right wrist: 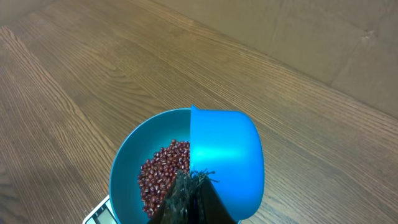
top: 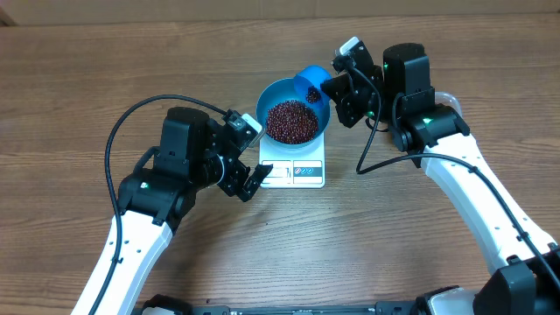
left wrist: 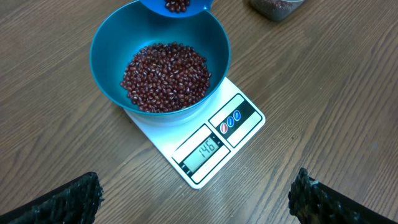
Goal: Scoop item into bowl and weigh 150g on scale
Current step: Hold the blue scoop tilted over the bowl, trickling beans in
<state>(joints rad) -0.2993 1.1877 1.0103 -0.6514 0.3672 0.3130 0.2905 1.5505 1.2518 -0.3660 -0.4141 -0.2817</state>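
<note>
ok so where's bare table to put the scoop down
Bare table left of the bowl, beyond the left arm, and in front of the scale between both arms. Crowded at the bowl: scoop over its far rim, left end effector beside the scale.

On the one brown wooden bench [top: 87,70] there is one round, deep, bright blue bowl [left wrist: 109,56], one flat white square kitchen scale [left wrist: 163,134] with one display window [left wrist: 202,149] and three small oval buttons [left wrist: 231,121], one small blue plastic scoop [right wrist: 224,149] and one clear plastic tub [left wrist: 273,7], only partly in view. The small dark red-brown beans [left wrist: 165,74] are too many to count. Two black claws: the left claw [top: 251,182] and the right claw [right wrist: 189,183]
</note>
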